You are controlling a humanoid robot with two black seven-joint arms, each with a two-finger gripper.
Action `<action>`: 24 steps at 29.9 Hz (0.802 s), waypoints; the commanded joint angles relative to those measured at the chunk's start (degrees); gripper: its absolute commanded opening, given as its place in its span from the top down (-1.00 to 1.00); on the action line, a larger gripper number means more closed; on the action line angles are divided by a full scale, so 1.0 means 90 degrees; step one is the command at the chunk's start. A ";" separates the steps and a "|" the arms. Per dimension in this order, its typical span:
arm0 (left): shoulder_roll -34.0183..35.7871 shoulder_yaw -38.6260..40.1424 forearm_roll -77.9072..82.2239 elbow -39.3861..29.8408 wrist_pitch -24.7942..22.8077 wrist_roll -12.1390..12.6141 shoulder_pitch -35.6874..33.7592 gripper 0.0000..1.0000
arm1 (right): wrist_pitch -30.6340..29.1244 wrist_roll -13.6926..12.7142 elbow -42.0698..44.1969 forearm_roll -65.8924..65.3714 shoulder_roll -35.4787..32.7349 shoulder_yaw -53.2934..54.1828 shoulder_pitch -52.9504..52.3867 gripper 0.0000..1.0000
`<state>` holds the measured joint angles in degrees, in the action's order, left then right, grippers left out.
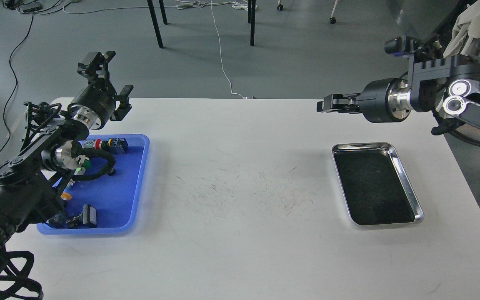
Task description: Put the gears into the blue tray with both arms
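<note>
The blue tray [119,196] lies at the table's left side, its left part hidden by my left arm. My left gripper [108,79] hangs open and empty above the table's far left corner, just beyond the tray's far rim. High over the right half of the table, my right gripper [322,105] points left with its fingers shut. It is raised well above the steel tray [409,187]. A gear between its tips is too small to make out. No other gears show, and the steel tray's dark bottom is bare.
Coloured push-button switches [106,145] and a black blocky part [88,216] lie in the blue tray. The white table [240,233] has scuff marks at its middle. A chair with draped cloth [473,25] stands off the far right corner.
</note>
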<state>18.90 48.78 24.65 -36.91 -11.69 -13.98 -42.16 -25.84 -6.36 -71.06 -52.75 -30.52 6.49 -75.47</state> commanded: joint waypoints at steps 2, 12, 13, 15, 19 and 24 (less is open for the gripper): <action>-0.0020 0.0000 0.0005 -0.0010 0.0010 0.0010 0.0055 -0.96 | 0.0342 0.0082 0.0911 0.0207 0.1358 -0.0038 0.0075 0.97; -0.0001 0.0000 0.0025 -0.0010 0.0010 0.0010 0.0056 -0.96 | 0.1181 0.0072 0.1568 0.0148 0.3392 -0.0174 0.1460 0.97; -0.0001 0.0000 0.0025 -0.0010 0.0010 0.0010 0.0046 -0.96 | 0.1240 0.0062 0.1558 0.0148 0.3392 -0.0281 0.1597 0.97; -0.0001 0.0000 0.0025 -0.0020 0.0010 0.0010 0.0036 -0.96 | 0.1377 0.0072 0.1558 0.0138 0.3392 -0.0496 0.1783 0.97; 0.0009 0.0000 0.0025 -0.0020 0.0010 0.0010 0.0036 -0.96 | 0.1689 0.0062 0.1577 0.0138 0.3392 -0.0585 0.2203 0.97; 0.0009 -0.0010 0.0025 -0.0020 0.0010 0.0010 0.0056 -0.96 | 0.1973 0.0062 0.1713 0.0138 0.3392 -0.0595 0.2555 0.96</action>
<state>19.01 48.78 24.88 -37.08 -11.58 -13.89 -41.76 -9.31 -5.86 -56.52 -51.50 0.02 1.08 -54.03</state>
